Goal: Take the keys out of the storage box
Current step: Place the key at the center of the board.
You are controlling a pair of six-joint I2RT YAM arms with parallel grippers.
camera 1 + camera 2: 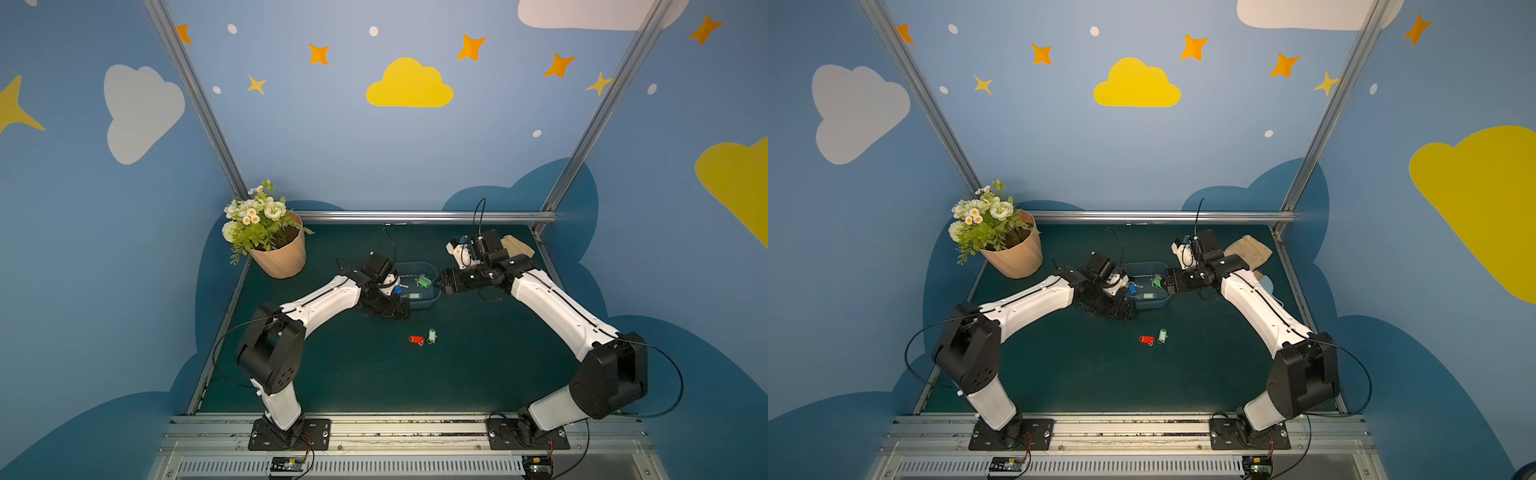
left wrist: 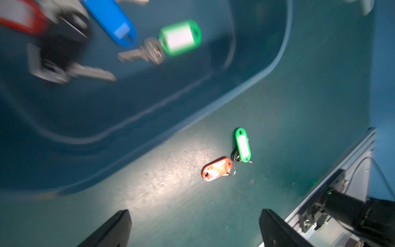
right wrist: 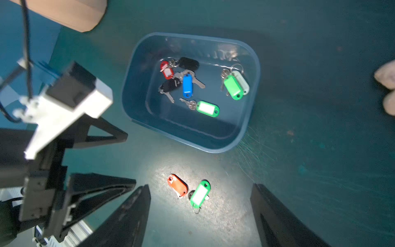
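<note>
**Q:** Which containers stood on the dark green table mat [image 1: 478, 361]?

**A:** Two. The ribbed peach plastic flower pot [image 1: 282, 259], at the far left corner, held soil and a bunch of white artificial flowers [image 1: 255, 216]. The shallow translucent blue-grey plastic storage box [image 3: 183, 133], with rounded corners, stood mid-table between the two arms.

**Q:** Condition of the grippers?

**A:** The left gripper [image 2: 195, 228] hung over the mat at the box's near left corner, fingers spread wide with nothing between them. The right gripper [image 3: 201, 222] was at the box's right end, likewise spread and empty.

**Q:** Location of the small silver metal keys [image 3: 187, 85] with oblong plastic tags?

**A:** Seven lay in the box. One red, two black and one blue tag formed a cluster. A green and a pale mint tag lay together. A lone green tag [image 3: 207, 109] lay nearer the front wall. Two more keys lay on the mat in front of the box, just beside each other: an orange-red tag [image 3: 177, 185] and a second green tag [image 3: 199, 194].
</note>
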